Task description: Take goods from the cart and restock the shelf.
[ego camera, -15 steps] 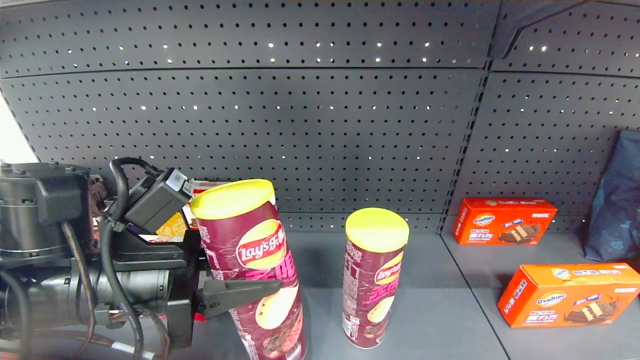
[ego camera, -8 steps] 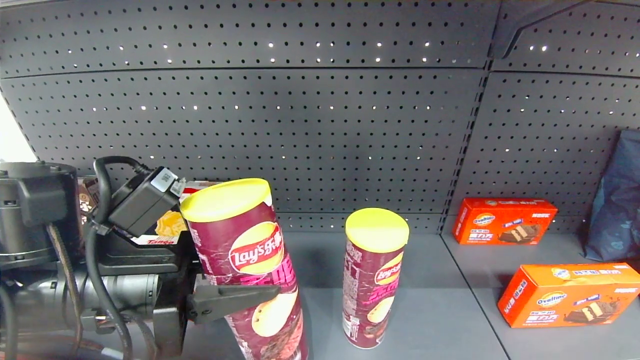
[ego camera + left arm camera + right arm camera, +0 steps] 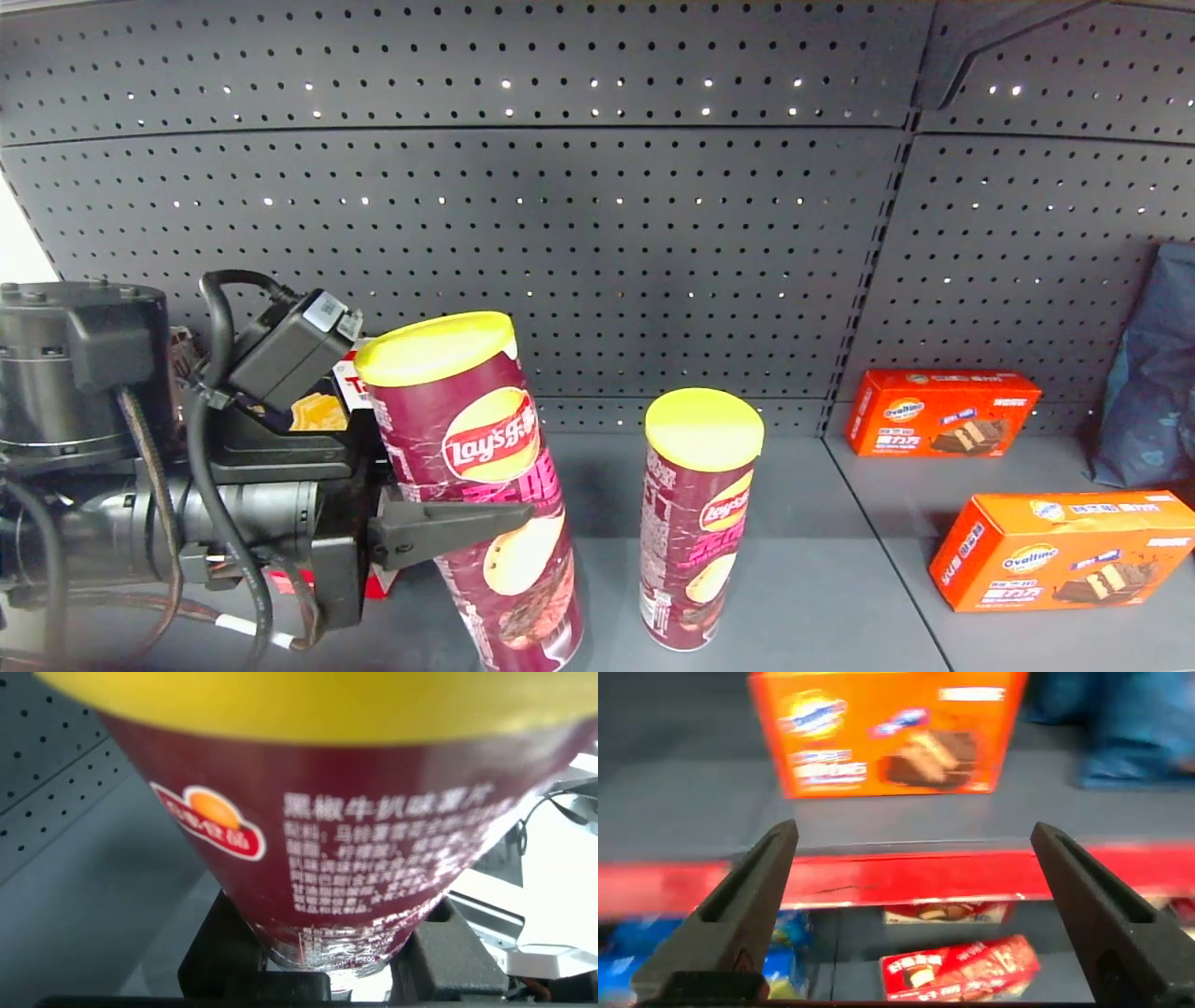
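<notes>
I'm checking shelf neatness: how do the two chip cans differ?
The left can leans, its top tipped leftward; the right can stands upright. The left can is gripped by the left gripper; the right can stands free on the shelf. Both are maroon with yellow lids.

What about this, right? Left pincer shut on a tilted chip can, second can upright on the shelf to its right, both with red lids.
Not quite: the lids are yellow, not red; the head view shows it. The rest holds: the left pincer is shut on the tilted chip can, and the second can stands upright on the shelf to its right.
</notes>
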Available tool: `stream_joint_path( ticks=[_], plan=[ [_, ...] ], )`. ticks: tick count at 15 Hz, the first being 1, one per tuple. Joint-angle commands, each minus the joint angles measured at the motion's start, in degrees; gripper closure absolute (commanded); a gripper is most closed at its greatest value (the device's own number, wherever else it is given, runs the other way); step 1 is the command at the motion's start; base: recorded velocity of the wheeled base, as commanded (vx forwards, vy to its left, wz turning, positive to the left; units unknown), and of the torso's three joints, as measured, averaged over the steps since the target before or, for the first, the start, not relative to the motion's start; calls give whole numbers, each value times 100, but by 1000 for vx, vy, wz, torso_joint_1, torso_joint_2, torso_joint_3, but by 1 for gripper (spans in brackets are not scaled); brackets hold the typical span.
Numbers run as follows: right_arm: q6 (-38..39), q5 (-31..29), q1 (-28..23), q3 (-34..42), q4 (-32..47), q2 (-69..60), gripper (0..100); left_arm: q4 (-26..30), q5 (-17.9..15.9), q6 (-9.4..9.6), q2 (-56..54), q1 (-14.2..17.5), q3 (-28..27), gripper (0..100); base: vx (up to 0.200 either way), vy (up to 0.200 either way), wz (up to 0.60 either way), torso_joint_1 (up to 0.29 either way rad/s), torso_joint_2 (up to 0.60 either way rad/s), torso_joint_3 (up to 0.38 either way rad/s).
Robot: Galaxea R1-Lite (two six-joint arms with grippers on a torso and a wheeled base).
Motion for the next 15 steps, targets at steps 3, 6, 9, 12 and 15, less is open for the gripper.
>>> stream_joint_path(
  ticks=[3, 6, 9, 12, 15],
  plan=[
    [3, 23, -3, 0, 1, 33, 0, -493, -29, -7, 559, 1, -72, 100, 0, 0, 0, 0, 0, 0],
    [3, 23, -3, 0, 1, 33, 0, -528, -29, -7, 893, 10, -494, 100, 0, 0, 0, 0, 0, 0],
    [3, 23, -3, 0, 1, 33, 0, -519, -20, 2, 945, 142, -775, 100, 0, 0, 0, 0, 0, 0],
    [3, 23, -3, 0, 1, 33, 0, -519, 77, 415, 972, 441, -810, 100, 0, 0, 0, 0, 0, 0],
    [3, 23, -3, 0, 1, 33, 0, -282, 94, 793, 1139, 494, -1127, 100, 0, 0, 0, 0, 0, 0]
  ],
)
